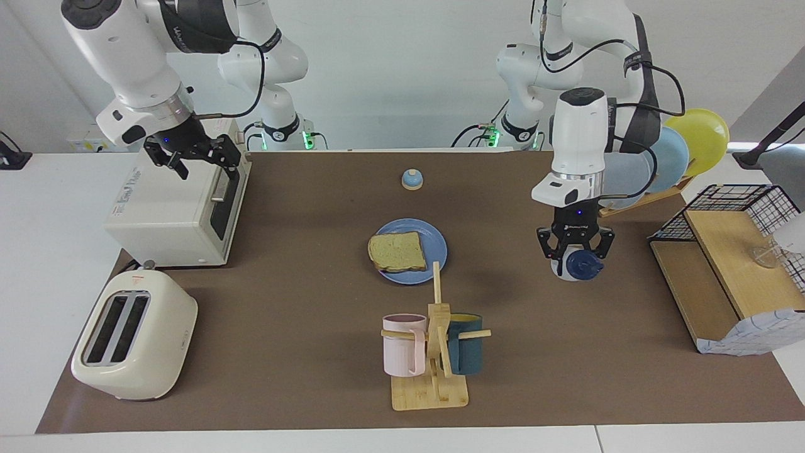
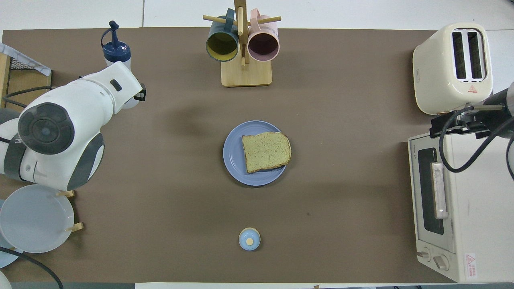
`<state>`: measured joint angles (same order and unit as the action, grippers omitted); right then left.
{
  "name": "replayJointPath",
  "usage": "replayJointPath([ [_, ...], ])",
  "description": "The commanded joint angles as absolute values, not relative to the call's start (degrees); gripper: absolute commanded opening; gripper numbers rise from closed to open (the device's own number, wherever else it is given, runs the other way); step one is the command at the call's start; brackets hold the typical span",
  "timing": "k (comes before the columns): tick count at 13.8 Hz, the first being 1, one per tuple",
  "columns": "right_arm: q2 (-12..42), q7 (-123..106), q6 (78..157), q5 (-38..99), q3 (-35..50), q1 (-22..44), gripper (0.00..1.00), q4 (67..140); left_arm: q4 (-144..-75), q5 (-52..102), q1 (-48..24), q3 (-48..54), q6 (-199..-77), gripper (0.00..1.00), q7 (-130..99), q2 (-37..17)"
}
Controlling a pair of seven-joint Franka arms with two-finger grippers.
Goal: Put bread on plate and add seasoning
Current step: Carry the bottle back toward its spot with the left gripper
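1. Nearest the robots: small blue-domed bell alone on the brown mat, bare mat all round it.
2. At the right arm's end: right gripper hanging over the white oven, fingers apart, nothing between them — waiting.
3. Mid-table: bread lying flat on the blue plate, pushed toward the right arm's side so the crust reaches the rim; wide open mat on every side of the plate.
4. Toward the left arm's end: left gripper pointing down at a slant, clamped on the seasoning, bottle upright with its navy cap up, at or just above the mat — contact not clear. Well apart from the plate, near the wire-and-wood shelf and the plate rack.
5. Farther out: mug stand with pink and dark-blue mugs, just past the plate's edge.
6. Farthest, at the right arm's end: cream toaster close to the mat's edge.
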<state>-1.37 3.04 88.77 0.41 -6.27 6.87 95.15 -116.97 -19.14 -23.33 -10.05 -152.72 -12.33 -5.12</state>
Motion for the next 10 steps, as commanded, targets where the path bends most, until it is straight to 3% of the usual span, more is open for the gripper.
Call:
replayJointPath([
  [1,-2.2,3.6,89.21,1.41,-5.89,6.15,1.0,96.24,-120.58,-15.92,-22.5,-9.32,-164.65,0.0,-14.76,-7.36],
  [10,-2.2,3.6,89.21,1.41,-5.98,6.15,1.0,96.24,-122.43,-15.91,-22.24,-9.49,-195.77,0.0,-23.47,-22.39],
])
